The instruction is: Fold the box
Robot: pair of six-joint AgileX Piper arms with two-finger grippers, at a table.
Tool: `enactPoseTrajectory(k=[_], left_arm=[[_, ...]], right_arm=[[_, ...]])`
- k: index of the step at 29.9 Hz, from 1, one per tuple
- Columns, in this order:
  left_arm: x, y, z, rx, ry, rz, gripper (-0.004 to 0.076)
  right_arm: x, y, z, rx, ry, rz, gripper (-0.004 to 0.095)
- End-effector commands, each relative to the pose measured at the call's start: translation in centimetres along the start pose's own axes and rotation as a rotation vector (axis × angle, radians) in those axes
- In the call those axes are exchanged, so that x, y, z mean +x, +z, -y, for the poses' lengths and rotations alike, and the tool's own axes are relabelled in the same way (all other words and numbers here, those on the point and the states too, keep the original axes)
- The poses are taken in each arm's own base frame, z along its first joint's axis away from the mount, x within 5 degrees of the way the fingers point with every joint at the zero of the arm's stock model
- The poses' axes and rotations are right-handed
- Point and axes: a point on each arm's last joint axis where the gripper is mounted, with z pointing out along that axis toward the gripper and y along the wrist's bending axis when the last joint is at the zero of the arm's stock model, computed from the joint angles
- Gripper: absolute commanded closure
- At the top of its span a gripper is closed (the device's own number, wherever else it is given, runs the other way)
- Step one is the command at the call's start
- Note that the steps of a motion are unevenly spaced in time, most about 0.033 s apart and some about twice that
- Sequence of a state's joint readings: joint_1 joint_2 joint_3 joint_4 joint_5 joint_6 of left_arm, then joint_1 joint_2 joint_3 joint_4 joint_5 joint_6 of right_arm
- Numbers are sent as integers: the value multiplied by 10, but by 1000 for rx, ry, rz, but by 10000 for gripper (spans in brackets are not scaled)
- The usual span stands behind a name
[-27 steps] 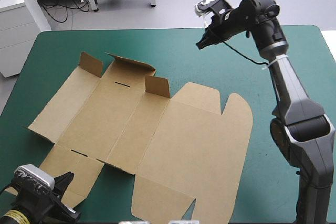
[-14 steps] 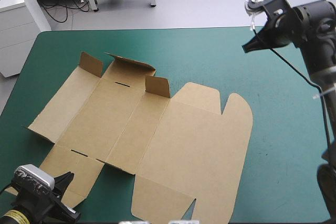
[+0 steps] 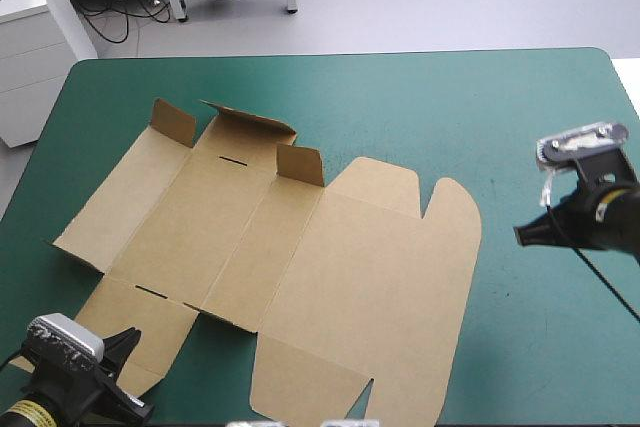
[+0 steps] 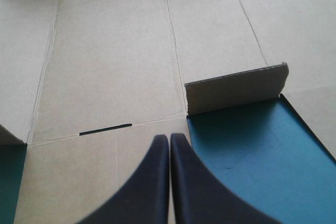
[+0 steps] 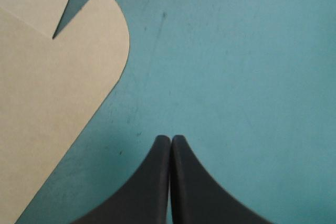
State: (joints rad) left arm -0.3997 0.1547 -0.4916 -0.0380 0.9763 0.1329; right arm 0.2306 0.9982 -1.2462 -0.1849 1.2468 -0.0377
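Note:
The brown box (image 3: 300,247) lies as a flat cut sheet across the table's left and middle. Three small flaps stand raised at its far side (image 3: 173,122), (image 3: 250,119), (image 3: 300,164). My left gripper (image 3: 128,339) is shut and empty at the near left corner. In the left wrist view the left gripper (image 4: 170,137) hovers over a near panel of the box (image 4: 110,66), beside a raised flap (image 4: 236,87). My right gripper (image 3: 520,235) is shut and empty over the cover, right of the box. In the right wrist view the right gripper (image 5: 171,139) points near the box's rounded tab (image 5: 100,30).
A wide strip of teal-green cover (image 3: 560,127) runs between the box's right edge and the table's right edge. More cover (image 3: 380,87) lies beyond the box toward the far edge.
The right arm has swung nearer from over the table's far right, to just right of the box. The left arm and the box have not moved.

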Motion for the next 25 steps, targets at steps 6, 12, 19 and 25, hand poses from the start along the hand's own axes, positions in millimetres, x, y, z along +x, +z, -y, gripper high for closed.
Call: enactPoseTrajectory(k=[6, 12, 19, 25], left_arm=[[-13, -5, -2, -13, -18, 83, 734], [-13, -5, -2, -18, -30, 80, 734], [-18, 3, -4, -19, -48, 35, 734], [-58, 16, -11, -41, -34, 27, 734]], right_arm=[[81, -6, -7, -3, 141, -9, 928], [124, 3, -15, -29, 192, -30, 928], [147, 12, -19, -31, 175, -3, 928], [144, 14, -20, -34, 175, 57, 928]])
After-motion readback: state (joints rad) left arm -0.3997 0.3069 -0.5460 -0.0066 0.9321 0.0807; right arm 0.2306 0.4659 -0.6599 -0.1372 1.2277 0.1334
